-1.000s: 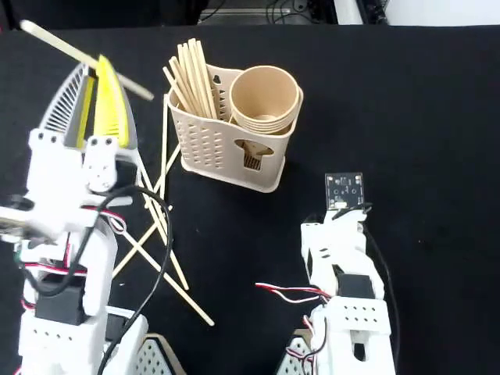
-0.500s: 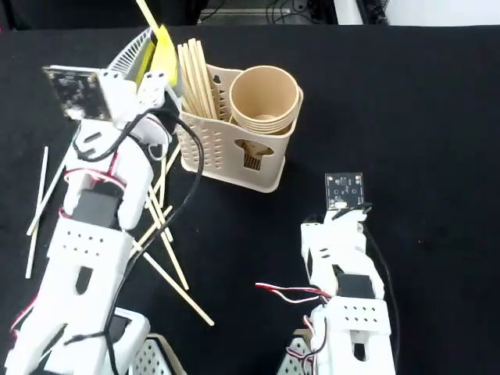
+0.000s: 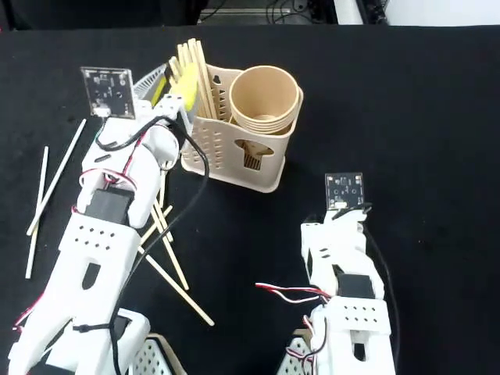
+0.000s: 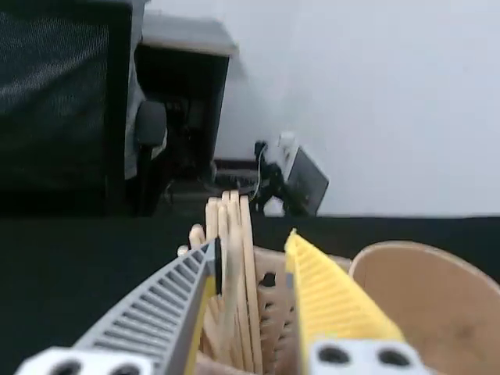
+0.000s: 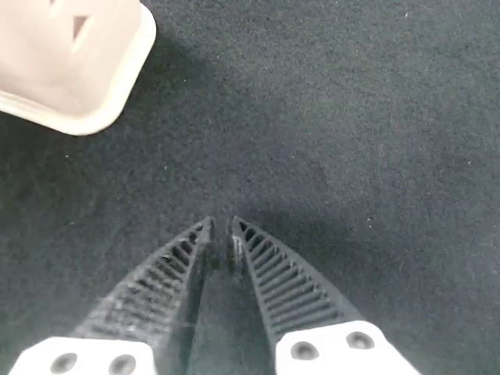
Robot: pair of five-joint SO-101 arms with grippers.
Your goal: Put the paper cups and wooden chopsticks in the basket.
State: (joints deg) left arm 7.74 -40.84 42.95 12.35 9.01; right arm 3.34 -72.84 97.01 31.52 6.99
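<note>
Chopsticks in basket beside cups | left gripper spread above | right gripper closed

Bare tabletop right of basket, loose chopsticks scattered left

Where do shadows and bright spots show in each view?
High view: the light is even; the cups are shaded inside, and the black cloth swallows most shadows. Left wrist view: the white wall is brightest, and the room corner beside it is dark. Right wrist view: a soft shadow lies on the cloth next to the basket.
</note>
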